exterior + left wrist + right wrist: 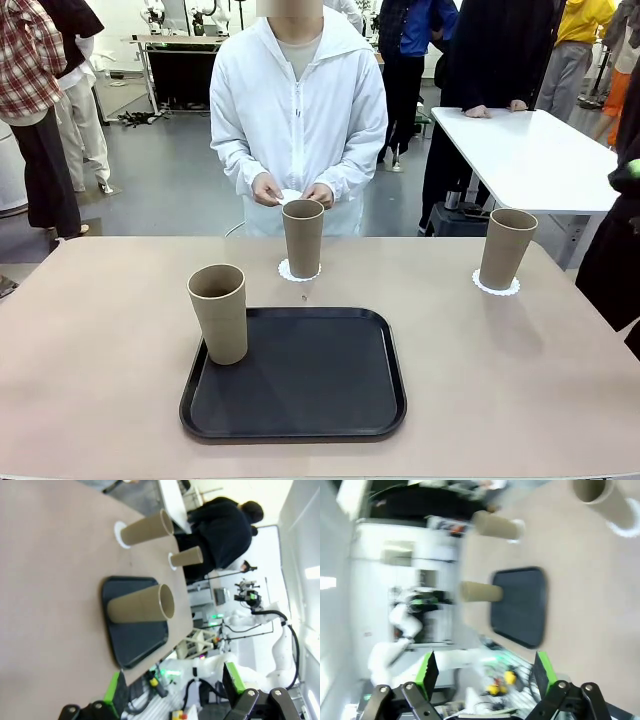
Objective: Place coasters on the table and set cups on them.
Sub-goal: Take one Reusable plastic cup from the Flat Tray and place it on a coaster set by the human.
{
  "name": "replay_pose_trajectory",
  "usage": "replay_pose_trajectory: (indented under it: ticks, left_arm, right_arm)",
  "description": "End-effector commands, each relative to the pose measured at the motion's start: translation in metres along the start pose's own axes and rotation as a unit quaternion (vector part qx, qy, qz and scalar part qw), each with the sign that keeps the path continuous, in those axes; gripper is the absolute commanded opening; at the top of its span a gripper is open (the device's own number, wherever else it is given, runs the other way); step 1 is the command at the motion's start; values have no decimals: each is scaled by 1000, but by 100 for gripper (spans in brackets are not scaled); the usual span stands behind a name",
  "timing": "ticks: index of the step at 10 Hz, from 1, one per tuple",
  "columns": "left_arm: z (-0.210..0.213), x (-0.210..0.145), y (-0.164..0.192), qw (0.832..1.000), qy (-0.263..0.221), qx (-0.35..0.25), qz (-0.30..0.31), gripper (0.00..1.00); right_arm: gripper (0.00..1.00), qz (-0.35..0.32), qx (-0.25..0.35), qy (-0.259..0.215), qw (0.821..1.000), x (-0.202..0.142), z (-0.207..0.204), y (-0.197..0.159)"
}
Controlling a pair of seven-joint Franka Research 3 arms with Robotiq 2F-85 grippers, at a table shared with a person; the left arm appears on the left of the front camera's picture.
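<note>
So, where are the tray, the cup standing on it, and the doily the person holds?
Tray point(310, 385): front view, bare black floor.
Cup point(219, 318): front view, side wall.
Doily point(291, 196): front view, its visible white edge.

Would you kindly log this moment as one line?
two cups: on coasters | third cup: on tray | third coaster: person's hands | left pincer: open | right pincer: open

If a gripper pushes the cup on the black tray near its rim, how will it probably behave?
The cup is tall and narrows toward its base, so a high push would likely tip it rather than slide it. It looks empty and thin-walled, so probably light. Its matte surface seems not slippery.
</note>
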State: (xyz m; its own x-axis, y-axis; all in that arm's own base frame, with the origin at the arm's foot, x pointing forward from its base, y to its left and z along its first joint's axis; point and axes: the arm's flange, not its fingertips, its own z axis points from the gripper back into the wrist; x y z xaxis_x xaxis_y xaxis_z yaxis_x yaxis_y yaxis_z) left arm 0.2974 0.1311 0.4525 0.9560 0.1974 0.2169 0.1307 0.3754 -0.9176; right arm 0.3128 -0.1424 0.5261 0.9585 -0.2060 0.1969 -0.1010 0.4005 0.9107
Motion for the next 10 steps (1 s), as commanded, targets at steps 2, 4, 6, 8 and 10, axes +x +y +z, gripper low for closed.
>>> replay_pose_trajectory:
  ticks: [2, 4, 6, 8, 10]
  left_arm:
    - [1, -1, 0, 1000, -4, -8, -6, 100]
    - [1, -1, 0, 1000, -4, -8, -6, 100]
    - [1, -1, 0, 1000, -4, -8, -6, 100]
    - [1, -1, 0, 1000, -4, -8, -6, 100]
    - [1, -1, 0, 1000, -4, -8, -6, 100]
  right_arm:
    - [100, -28, 160, 62, 985, 10, -2, -51]
    - [100, -56, 154, 94, 982, 3, -5, -74]
    - [100, -62, 116, 126, 983, 2, -4, -85]
    - [100, -16, 82, 154, 985, 5, -6, -94]
    - [100, 0, 78, 151, 985, 13, -12, -104]
